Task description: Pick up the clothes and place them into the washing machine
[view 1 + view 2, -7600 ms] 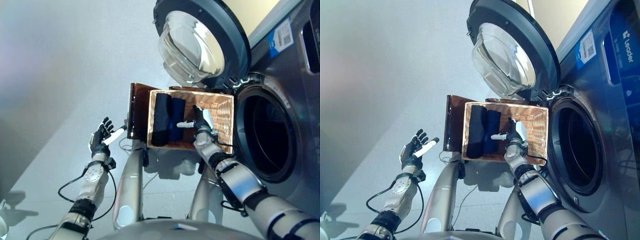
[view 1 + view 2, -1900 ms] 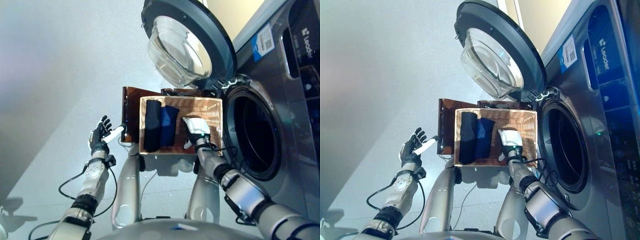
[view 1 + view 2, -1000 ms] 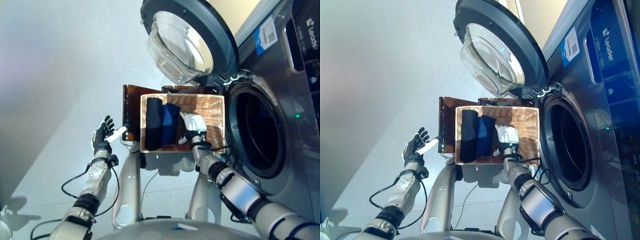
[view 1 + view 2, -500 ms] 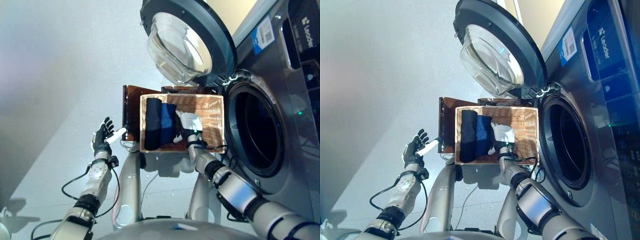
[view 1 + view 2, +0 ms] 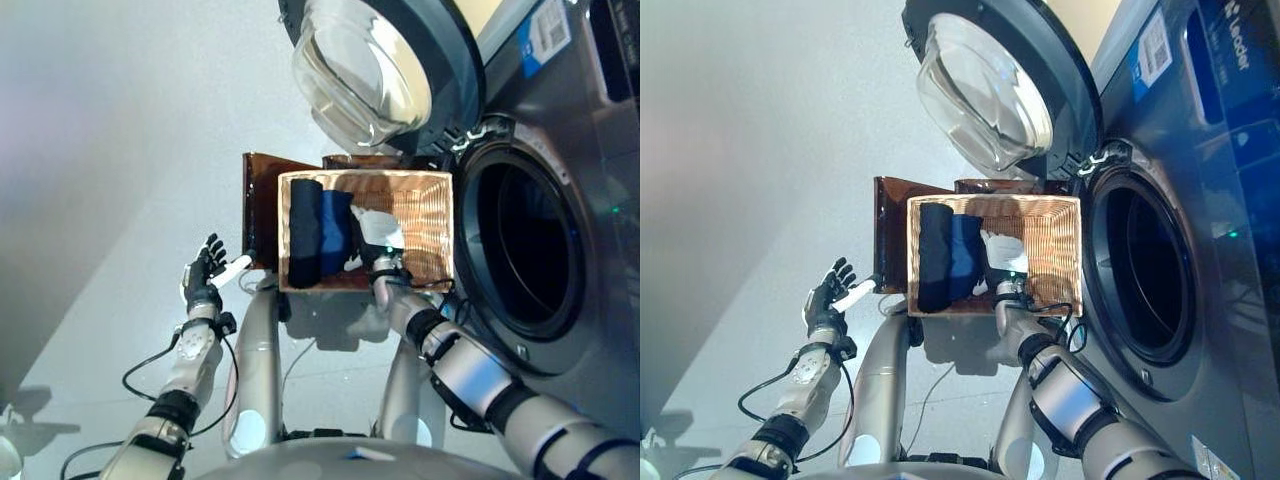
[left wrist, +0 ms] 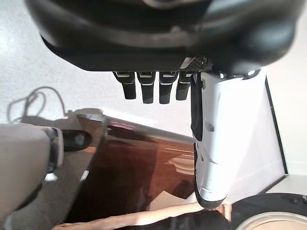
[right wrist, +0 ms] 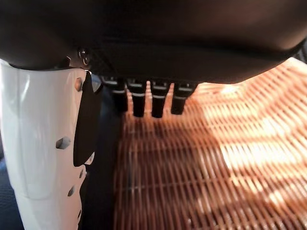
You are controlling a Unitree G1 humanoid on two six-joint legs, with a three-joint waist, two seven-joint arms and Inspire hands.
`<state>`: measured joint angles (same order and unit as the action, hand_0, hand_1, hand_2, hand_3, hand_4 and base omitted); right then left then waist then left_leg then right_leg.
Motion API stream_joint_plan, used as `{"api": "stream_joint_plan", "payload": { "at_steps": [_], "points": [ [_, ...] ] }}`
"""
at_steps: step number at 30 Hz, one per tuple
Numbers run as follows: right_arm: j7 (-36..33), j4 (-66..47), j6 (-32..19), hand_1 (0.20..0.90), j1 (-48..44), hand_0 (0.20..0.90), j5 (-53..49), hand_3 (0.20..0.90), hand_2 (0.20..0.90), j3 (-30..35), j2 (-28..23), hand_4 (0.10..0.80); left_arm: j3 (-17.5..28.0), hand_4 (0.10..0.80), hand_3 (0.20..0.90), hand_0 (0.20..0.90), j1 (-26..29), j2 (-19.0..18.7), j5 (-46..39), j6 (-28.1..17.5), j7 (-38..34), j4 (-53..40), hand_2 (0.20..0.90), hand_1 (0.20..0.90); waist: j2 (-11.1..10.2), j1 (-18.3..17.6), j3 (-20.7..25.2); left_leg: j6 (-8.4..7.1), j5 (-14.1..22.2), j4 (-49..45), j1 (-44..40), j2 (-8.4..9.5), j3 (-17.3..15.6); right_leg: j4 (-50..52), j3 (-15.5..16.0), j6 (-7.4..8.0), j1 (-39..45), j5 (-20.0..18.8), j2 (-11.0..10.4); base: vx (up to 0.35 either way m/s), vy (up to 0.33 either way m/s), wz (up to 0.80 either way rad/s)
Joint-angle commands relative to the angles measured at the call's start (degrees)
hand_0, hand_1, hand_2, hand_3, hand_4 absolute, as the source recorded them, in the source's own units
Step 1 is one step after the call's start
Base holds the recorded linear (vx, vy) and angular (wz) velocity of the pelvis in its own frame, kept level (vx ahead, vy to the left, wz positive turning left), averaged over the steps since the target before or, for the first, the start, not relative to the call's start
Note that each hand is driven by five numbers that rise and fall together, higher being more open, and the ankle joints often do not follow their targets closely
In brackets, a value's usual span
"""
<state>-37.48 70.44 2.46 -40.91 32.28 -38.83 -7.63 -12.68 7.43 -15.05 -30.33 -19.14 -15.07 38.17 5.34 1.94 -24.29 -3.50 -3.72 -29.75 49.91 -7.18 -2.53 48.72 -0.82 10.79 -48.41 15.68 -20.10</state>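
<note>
A shallow wicker basket (image 5: 432, 228) rests on a dark brown box (image 5: 261, 200) beside the washing machine. In its left half lie a rolled black garment (image 5: 303, 232) and a blue garment (image 5: 334, 230). My right hand (image 5: 373, 238) is inside the basket, open, right beside the blue garment, its fingers low over the wicker floor (image 7: 201, 158). The dark cloth (image 7: 101, 196) lies next to its white thumb. My left hand (image 5: 204, 276) is open with spread fingers, held off to the left of the box (image 6: 139, 177), holding nothing.
The washing machine's round drum opening (image 5: 527, 242) is dark and stands just right of the basket. Its glass door (image 5: 365, 65) is swung open above the basket. Pale floor (image 5: 110, 180) stretches to the left.
My right hand has moved left across the basket, from its middle to the edge of the blue garment. The camera has shifted a little. The left hand has stayed put.
</note>
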Motion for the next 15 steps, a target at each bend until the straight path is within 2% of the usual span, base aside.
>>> {"api": "stream_joint_plan", "payload": {
  "at_steps": [1,2,3,15],
  "points": [
    [-1.8,-2.9,-3.2,0.900,-3.1,0.900,-0.6,0.900,0.900,-0.9,4.2,0.800,-0.2,0.800,0.900,0.900,-2.0,-4.2,-0.6,-3.9,-1.8,-4.7,0.900,0.900,0.9,1.4,0.8,-3.55,8.9,-11.1,2.0,-2.52,3.7,-9.1,-3.0,-0.65,-1.5,-14.3,-2.5,0.000,0.000,0.00],
    [-1.8,-2.8,-3.2,0.900,-3.3,0.900,-0.6,0.900,0.900,-0.9,4.3,0.800,-0.2,0.800,0.900,0.900,-2.2,-4.3,-0.6,-3.9,-1.9,-4.8,0.900,0.900,1.0,1.5,0.8,-3.49,9.0,-11.4,2.4,-2.52,3.7,-8.6,-3.0,-0.73,-2.0,-14.1,-2.5,0.084,-0.003,0.02],
    [-1.7,-2.6,-3.2,0.900,-3.4,0.900,-0.7,0.900,0.900,-0.8,4.4,0.800,-0.3,0.800,0.900,0.900,-2.5,-4.4,-0.6,-3.9,-1.9,-5.1,0.900,0.900,1.1,1.7,0.8,-3.95,11.4,-13.0,2.3,-2.62,4.0,-6.9,-3.2,-0.46,-2.0,-11.7,-2.4,0.085,-0.008,0.01],
    [-1.5,-2.2,-3.0,0.900,-4.8,0.900,-0.7,0.900,0.900,-1.5,5.5,0.800,-0.5,0.800,0.900,0.900,-3.3,-4.7,-0.7,-3.9,-2.1,-5.1,0.900,0.900,1.6,2.2,0.2,-3.42,12.5,-16.3,5.5,-2.30,4.3,-2.9,-4.3,-1.06,-5.8,-10.2,-2.1,0.007,0.000,0.00]
  ]
}}
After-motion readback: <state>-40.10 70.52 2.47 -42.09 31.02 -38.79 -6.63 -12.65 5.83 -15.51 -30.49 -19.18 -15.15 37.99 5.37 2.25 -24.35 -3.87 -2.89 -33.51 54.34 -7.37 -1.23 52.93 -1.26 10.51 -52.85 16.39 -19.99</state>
